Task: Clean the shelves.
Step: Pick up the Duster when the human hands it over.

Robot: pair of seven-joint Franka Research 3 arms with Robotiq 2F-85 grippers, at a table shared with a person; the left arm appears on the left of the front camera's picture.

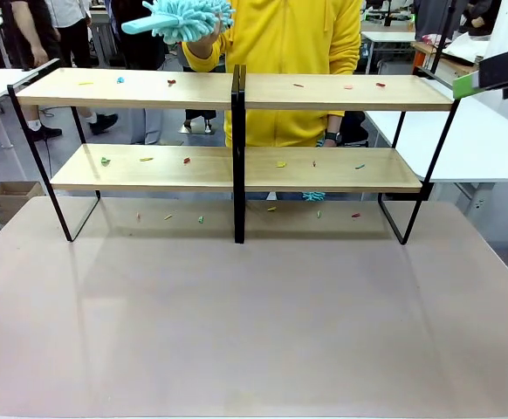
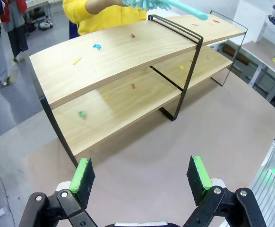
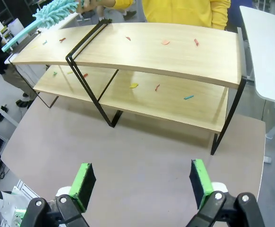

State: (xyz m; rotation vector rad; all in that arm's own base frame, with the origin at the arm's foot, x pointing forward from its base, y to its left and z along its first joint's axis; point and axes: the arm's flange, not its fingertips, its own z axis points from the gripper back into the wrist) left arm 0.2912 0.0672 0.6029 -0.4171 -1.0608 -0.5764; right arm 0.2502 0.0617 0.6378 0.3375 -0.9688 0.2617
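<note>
Close by, the left gripper (image 2: 142, 177) hangs over the brown table (image 2: 175, 156). Its green pads are wide apart with nothing between them. The right gripper (image 3: 142, 182) is the same, open and empty, up above the table.

Farther back, the shelves (image 1: 149, 87) stand on the far half of the table. Little coloured bits (image 1: 187, 161) lie on all four boards, and some lie on the table under them. So I think the cleaning has hardly begun, and nearly all of it is left.

Behind the shelves stands a person (image 1: 280, 52) in a yellow top. One hand (image 1: 205, 35) holds a fluffy blue duster (image 1: 180, 17) by its fluffy end. It is raised above the top left board, not touching it, and the handle sticks out sideways.
</note>
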